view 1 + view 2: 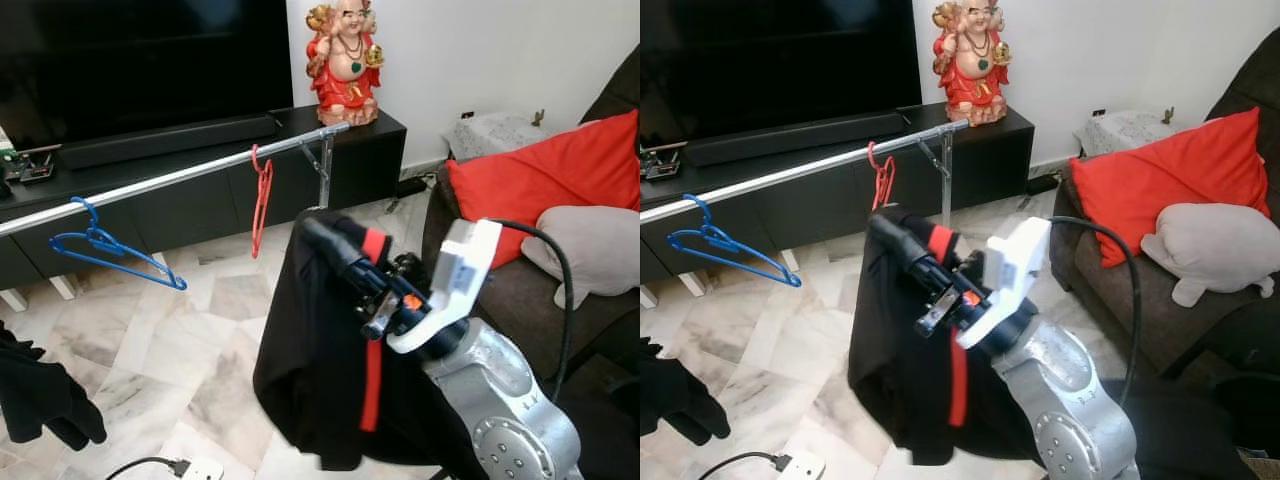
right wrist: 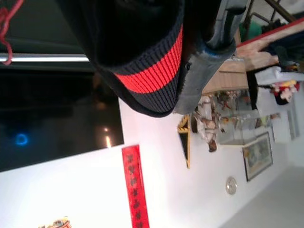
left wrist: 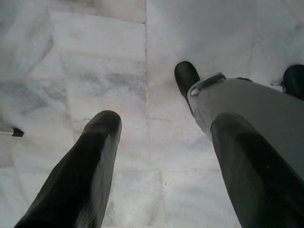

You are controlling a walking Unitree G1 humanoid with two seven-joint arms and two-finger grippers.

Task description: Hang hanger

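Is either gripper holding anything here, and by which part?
The right gripper holds the black garment with red stripe near its top, the cloth draped over the fingers. The left gripper is open, holding nothing.

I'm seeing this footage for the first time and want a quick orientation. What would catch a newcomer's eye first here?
First, the black garment with a red stripe, draped over the right gripper, which is raised mid-room short of the silver rail. Next, a red hanger and a blue hanger hanging on that rail. Behind, a red statue stands on the black TV cabinet.
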